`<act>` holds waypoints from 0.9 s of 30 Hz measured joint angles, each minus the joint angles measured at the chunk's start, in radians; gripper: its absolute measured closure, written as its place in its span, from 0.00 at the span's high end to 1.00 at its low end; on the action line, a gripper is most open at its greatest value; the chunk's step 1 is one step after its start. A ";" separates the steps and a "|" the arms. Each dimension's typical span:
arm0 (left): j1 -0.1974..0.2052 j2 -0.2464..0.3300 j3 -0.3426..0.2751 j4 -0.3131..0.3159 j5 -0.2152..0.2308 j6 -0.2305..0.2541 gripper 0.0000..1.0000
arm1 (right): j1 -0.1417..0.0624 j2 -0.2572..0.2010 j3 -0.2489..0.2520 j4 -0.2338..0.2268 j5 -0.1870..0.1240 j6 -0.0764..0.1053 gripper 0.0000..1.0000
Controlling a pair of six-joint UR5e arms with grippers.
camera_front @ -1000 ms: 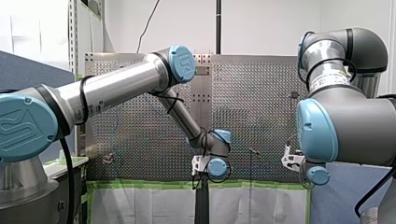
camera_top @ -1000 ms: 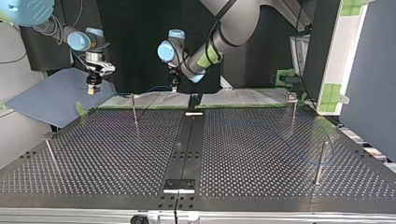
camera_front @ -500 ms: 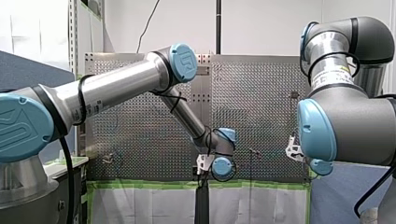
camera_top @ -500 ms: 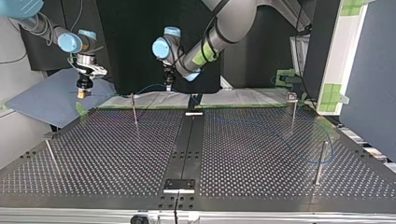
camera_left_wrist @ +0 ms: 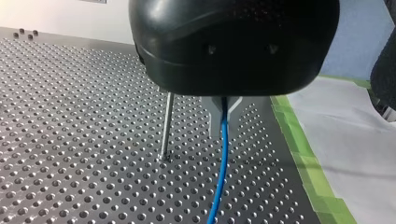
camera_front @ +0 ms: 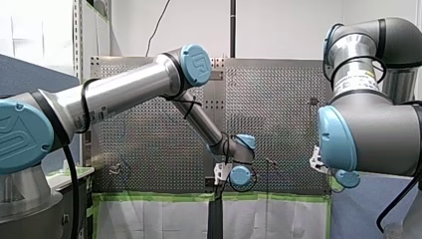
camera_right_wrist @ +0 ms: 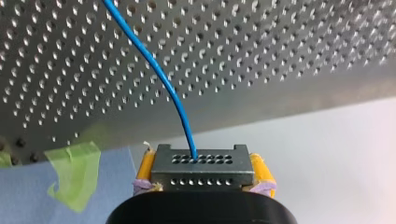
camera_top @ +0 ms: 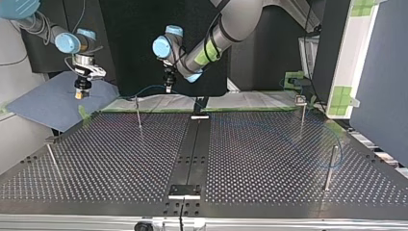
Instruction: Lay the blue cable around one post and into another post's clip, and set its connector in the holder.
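Observation:
In the right wrist view my right gripper [camera_right_wrist: 201,163] is shut with its yellow pads on the grey connector [camera_right_wrist: 201,173]. The blue cable [camera_right_wrist: 158,69] runs out of the connector over the perforated table. The top view shows this gripper [camera_top: 80,93] off the table's far left corner, above a blue sheet. My left gripper [camera_left_wrist: 224,108], black, is shut on the blue cable [camera_left_wrist: 219,172], beside a thin post [camera_left_wrist: 166,123]. In the top view it [camera_top: 168,88] hangs over the far edge, near a post [camera_top: 138,113]. The cable [camera_top: 338,149] loops faintly around a right-hand post [camera_top: 330,166].
More posts stand at the top view's far right [camera_top: 302,114] and near left [camera_top: 53,161]. A black strip [camera_top: 192,149] runs down the table's middle with a plate [camera_top: 184,190] at its near end. Green tape [camera_left_wrist: 303,149] and white paper line the far edge.
My left gripper has carried the cable toward the top view's left, closer to the far-left post. My right gripper has shifted further left and a little up with the connector.

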 joint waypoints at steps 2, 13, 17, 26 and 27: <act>0.000 0.000 0.000 -0.001 0.001 -0.001 0.00 | -0.008 0.001 0.000 -0.001 -0.001 0.008 0.00; 0.000 0.009 0.018 -0.023 0.031 -0.004 0.00 | -0.027 0.005 -0.003 -0.004 -0.038 0.032 0.00; -0.008 0.016 0.018 -0.034 0.035 -0.005 0.00 | -0.027 0.005 -0.005 -0.004 -0.040 0.032 0.00; 0.007 0.021 0.024 -0.036 0.041 -0.025 0.00 | -0.028 0.006 -0.011 0.002 -0.041 0.036 0.00; 0.009 0.021 0.024 -0.036 0.042 -0.029 0.00 | -0.028 0.006 -0.012 0.002 -0.041 0.036 0.00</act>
